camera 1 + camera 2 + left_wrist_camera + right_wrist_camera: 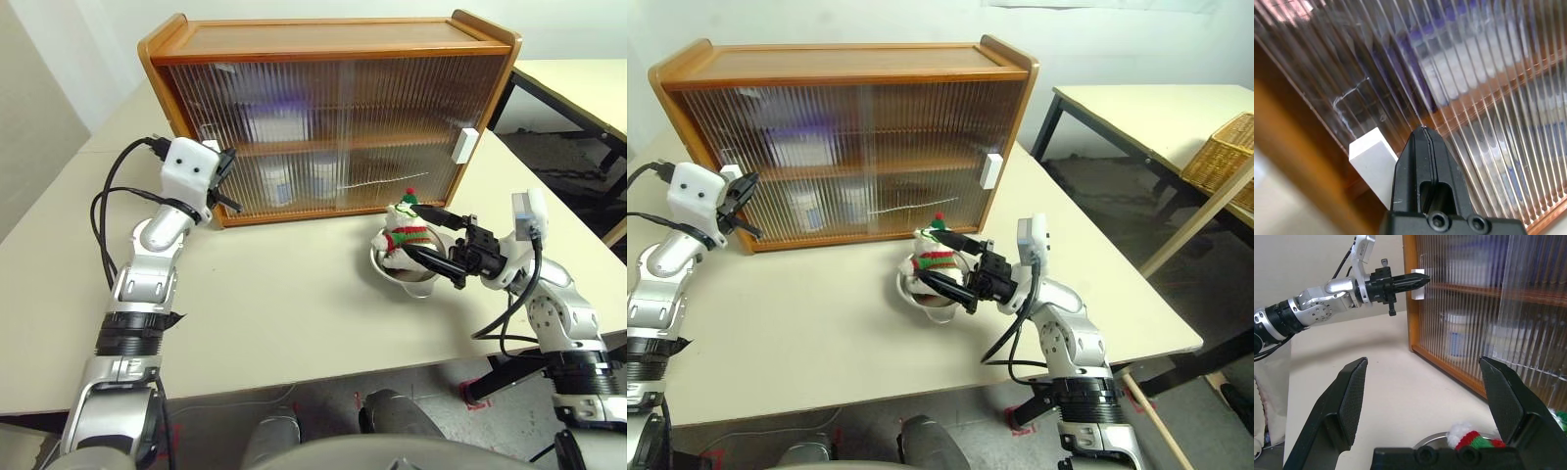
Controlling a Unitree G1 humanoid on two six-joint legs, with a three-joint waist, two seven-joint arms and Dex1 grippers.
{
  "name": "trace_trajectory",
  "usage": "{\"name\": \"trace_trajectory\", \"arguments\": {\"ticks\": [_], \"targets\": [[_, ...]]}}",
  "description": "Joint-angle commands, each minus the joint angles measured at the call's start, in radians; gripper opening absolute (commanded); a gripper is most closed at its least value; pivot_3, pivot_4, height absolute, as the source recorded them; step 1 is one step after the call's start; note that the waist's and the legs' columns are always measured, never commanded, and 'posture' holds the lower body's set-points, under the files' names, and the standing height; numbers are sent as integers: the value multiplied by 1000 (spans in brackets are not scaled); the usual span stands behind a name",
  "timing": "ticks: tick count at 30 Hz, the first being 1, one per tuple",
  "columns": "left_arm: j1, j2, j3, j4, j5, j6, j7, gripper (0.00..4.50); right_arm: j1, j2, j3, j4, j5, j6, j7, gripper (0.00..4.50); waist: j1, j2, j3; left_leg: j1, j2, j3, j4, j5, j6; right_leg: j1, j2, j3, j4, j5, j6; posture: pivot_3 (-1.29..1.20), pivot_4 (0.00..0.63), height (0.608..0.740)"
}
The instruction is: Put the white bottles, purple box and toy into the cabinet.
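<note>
Nearest, on the right of the surface (294,323), the toy (406,233) is seen sitting in a steel bowl (400,275), not yet in the cabinet (333,117). The right claw (443,238) is held spread to its widest around the toy, gripping nothing, its arm bent in from the right and pointing left. For a sound pick, the fingers should be closed on the plush body, clear of the bowl rim. Farther left, the left claw (231,178) is shut tight and empty, arm stretched level, its tip set just beside the left white handle (1373,160). Behind the ribbed doors, the white bottles (277,182) and the purple box (279,116) are made out on the shelves.
</note>
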Motion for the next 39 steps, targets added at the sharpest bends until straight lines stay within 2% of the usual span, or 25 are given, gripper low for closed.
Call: {"name": "trace_trajectory", "arguments": {"ticks": [1,10,11,14,17,24,28,31,34,39], "targets": [[31,21,45,5,2,37,26,37,-8,1,8,8,-10,-4,4,4500,1,0,0,0,0,0,0,0,0,0,0,0,0,0,0,-153,0,740],[57,21,47,-17,-6,28,28,37,-16,-2,4,28,-11,-10,17,4500,3,0,0,-2,1,0,-4,-1,-2,-5,0,0,0,5,-9,-143,0,740],[51,-2,51,-8,-46,-9,6,198,-19,-4,3,32,-11,-10,18,4500,3,0,0,-2,1,0,-5,-1,-2,-5,0,0,0,5,-9,-143,0,740],[55,-43,55,14,-126,-80,-43,918,-25,-6,1,35,-11,-10,17,4500,9,0,0,-2,1,0,-4,-1,-2,-5,0,0,0,5,-9,-148,0,740],[71,-71,60,22,-197,-151,-109,1946,-27,-9,-1,32,-9,-8,14,4500,14,0,0,-2,1,0,-4,0,-2,-5,0,0,0,5,-9,-152,0,740],[185,-93,54,-2,-398,-262,-376,4432,-28,-34,-41,26,17,11,5,4500,31,1,-1,-4,2,-1,-3,-2,-2,-5,0,0,0,4,-9,-149,0,740],[265,-62,74,-42,-529,-207,-525,4474,-63,-67,-97,62,43,31,-7,4500,36,1,-1,-5,3,-1,-3,-3,-3,-5,0,-1,0,2,-10,-142,0,740],[318,-30,80,-72,-608,-152,-631,4500,-95,-90,-135,102,69,68,-6,3848,43,1,-1,-5,4,-1,-3,-4,-3,-5,0,-1,0,1,-11,-136,0,740],[373,-1,103,-95,-667,-107,-699,4500,-147,-108,-188,158,73,57,-30,2700,46,3,-2,-4,4,-1,-3,-4,-3,-6,0,-1,0,1,-11,-133,0,740],[409,12,115,-77,-645,-105,-731,4500,-210,-151,-213,291,-20,-11,-102,746,53,4,-3,-4,6,-1,-4,-5,-2,-7,0,-2,1,2,-13,-127,0,740]]}}
